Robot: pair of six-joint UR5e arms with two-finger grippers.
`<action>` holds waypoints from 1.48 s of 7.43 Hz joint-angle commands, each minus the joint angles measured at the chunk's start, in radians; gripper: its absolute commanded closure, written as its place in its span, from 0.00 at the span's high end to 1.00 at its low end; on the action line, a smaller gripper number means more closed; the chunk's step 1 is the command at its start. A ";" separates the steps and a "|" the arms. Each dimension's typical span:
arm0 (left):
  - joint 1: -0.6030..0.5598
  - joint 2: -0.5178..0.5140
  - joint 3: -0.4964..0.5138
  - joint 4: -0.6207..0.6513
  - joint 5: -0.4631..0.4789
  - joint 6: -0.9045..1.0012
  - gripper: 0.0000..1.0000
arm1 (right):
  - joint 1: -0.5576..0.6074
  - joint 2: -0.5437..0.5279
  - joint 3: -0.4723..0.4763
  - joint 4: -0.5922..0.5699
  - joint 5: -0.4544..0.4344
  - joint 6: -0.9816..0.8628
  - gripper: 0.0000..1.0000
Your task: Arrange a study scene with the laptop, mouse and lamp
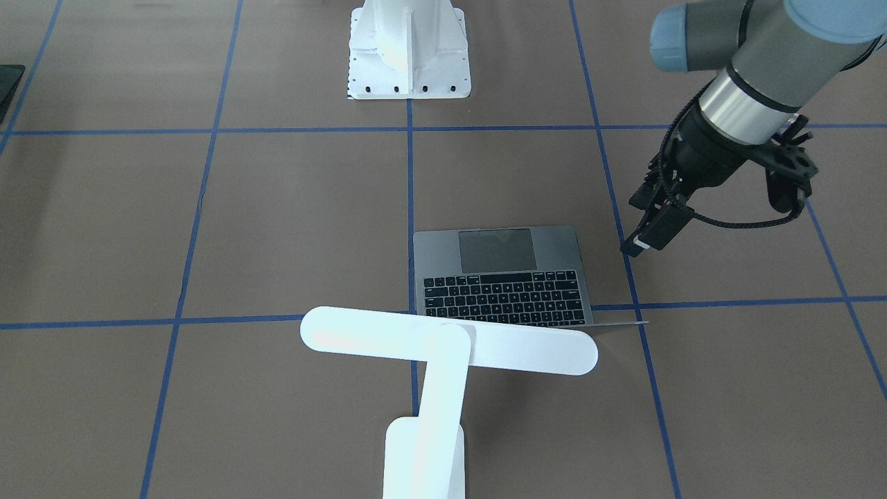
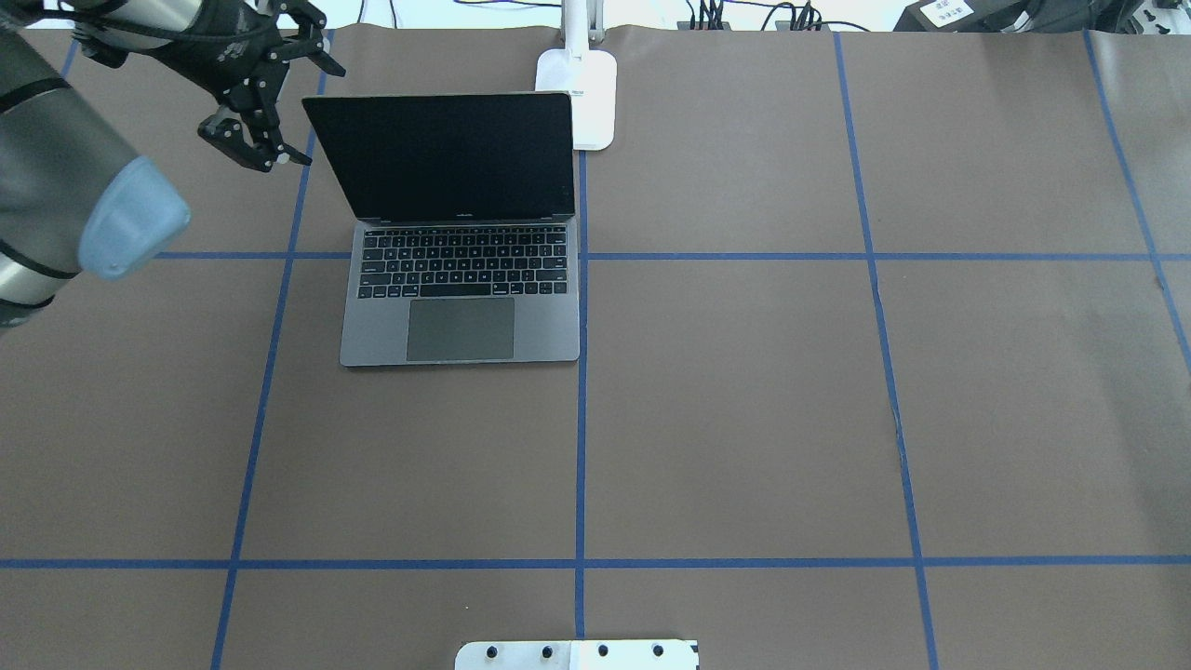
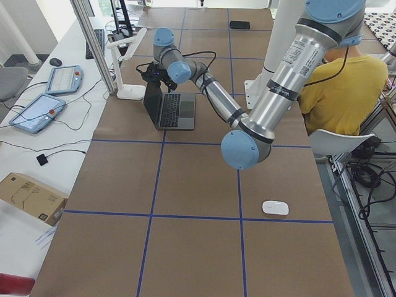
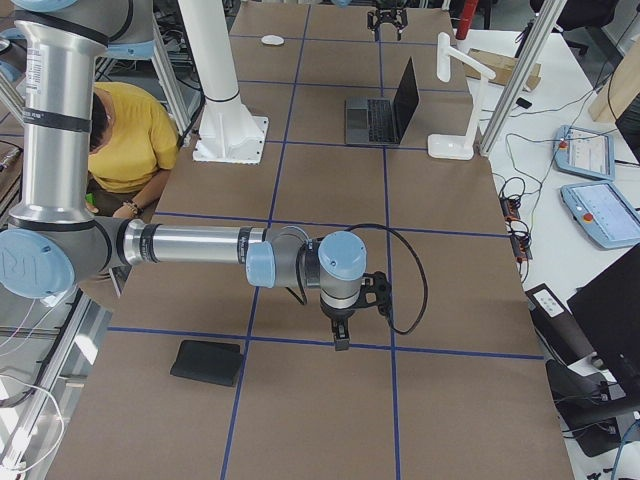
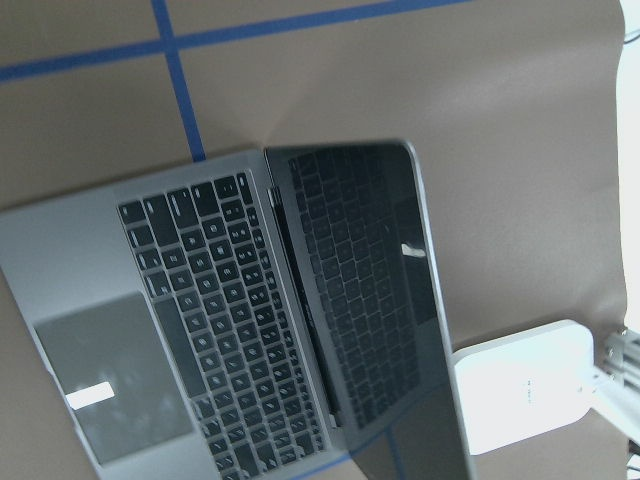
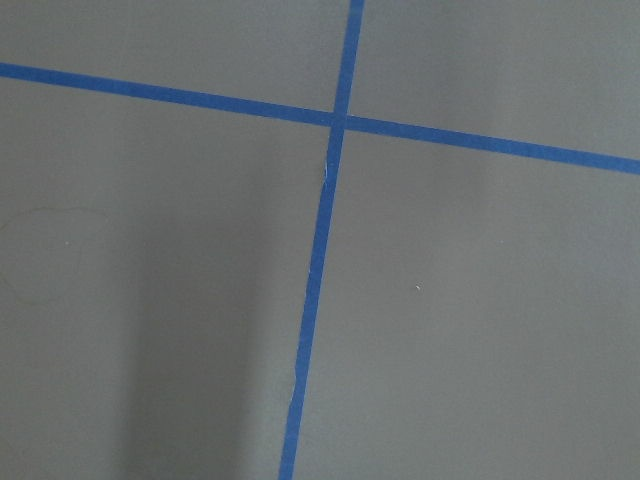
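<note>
Laptop (image 2: 461,298) is set open on tabletop (image 2: 744,419), with lamp (image 1: 443,343) stood just behind it; both are judged placed. Mouse (image 3: 275,207) is seen well apart, not yet brought over. Left tool (image 1: 708,226) is held apart and empty beside the screen. Whether right tool (image 4: 341,335) is apart or together cannot be told.
</note>
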 commanded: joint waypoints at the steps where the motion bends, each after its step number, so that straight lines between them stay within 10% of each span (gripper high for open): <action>1: -0.083 0.143 -0.035 0.002 -0.020 0.305 1.00 | 0.000 -0.002 -0.001 0.001 0.013 -0.006 1.00; 6: -0.335 0.316 0.071 0.057 -0.049 1.182 1.00 | 0.001 -0.025 -0.064 0.021 0.022 -0.141 1.00; 11: -0.446 0.313 0.220 0.054 -0.134 1.437 1.00 | 0.150 -0.005 -0.191 0.022 -0.153 -0.126 1.00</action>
